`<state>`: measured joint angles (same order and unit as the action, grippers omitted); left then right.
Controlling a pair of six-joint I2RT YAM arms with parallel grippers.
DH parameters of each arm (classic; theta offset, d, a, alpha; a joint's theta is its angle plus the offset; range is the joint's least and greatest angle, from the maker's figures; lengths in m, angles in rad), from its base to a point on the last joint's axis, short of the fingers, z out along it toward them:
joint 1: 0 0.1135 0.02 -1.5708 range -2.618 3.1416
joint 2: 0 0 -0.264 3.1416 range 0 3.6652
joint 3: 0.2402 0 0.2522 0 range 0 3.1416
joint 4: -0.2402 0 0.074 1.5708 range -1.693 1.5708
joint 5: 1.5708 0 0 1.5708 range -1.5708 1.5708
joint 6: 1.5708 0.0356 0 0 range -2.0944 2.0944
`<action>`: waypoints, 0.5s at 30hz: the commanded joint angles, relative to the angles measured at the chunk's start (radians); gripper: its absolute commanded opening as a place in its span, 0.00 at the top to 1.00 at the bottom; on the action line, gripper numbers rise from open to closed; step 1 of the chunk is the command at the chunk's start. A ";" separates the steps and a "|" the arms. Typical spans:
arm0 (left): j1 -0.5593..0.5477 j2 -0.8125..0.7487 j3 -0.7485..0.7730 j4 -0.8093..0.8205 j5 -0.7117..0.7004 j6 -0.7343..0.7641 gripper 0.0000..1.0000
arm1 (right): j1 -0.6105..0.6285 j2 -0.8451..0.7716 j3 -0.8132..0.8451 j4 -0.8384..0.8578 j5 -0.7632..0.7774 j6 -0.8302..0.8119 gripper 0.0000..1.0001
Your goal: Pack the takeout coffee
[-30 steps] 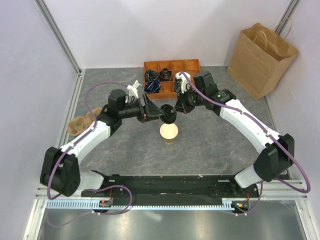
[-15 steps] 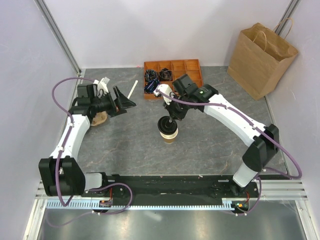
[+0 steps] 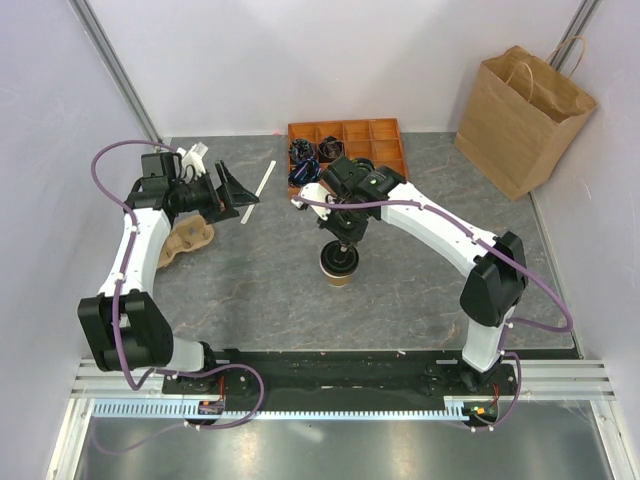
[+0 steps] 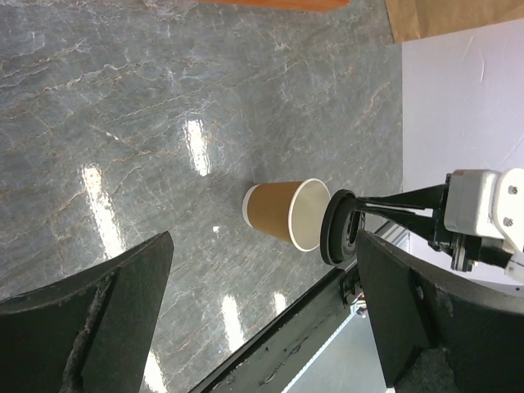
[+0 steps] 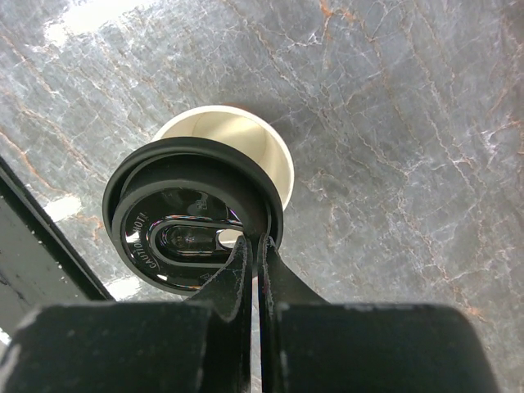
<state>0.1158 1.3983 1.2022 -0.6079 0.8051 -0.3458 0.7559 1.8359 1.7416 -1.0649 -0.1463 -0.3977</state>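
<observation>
The takeout coffee cup [image 3: 340, 274] is a brown paper cup standing upright mid-table, seen also in the left wrist view [image 4: 274, 211]. Its white rim [image 5: 246, 135] shows past the black lid [image 5: 192, 217]. My right gripper [image 3: 345, 240] is shut on the edge of that lid [image 3: 339, 258], holding it just over the cup's mouth and a little off-centre; the fingertips [image 5: 255, 250] pinch the lid's rim. In the left wrist view the lid [image 4: 337, 228] stands close against the cup's rim. My left gripper [image 3: 238, 195] is open and empty, far to the cup's left, jaws wide [image 4: 262, 319].
A tan moulded cup carrier [image 3: 188, 238] lies under the left arm. An orange compartment tray [image 3: 372, 135] with dark items stands at the back, a white stick [image 3: 265, 180] beside it. A large brown paper bag [image 3: 525, 115] stands upright at the back right.
My left gripper let go of the lid, opened wide and pulled back to the left. My right gripper carried the lid down over the cup's mouth.
</observation>
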 commanded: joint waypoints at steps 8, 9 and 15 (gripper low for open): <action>0.001 0.018 0.033 0.005 0.000 0.001 0.00 | 0.014 0.005 -0.014 0.088 0.080 0.010 1.00; 0.001 0.016 0.031 0.007 -0.001 -0.001 0.00 | 0.016 0.009 -0.011 0.088 0.083 0.008 1.00; 0.001 0.005 0.016 0.014 -0.006 -0.002 0.00 | 0.025 0.029 -0.019 0.086 0.074 0.002 1.00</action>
<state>0.1158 1.4246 1.2026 -0.6113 0.8028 -0.3466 0.7658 1.8484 1.7329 -0.9970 -0.0879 -0.3965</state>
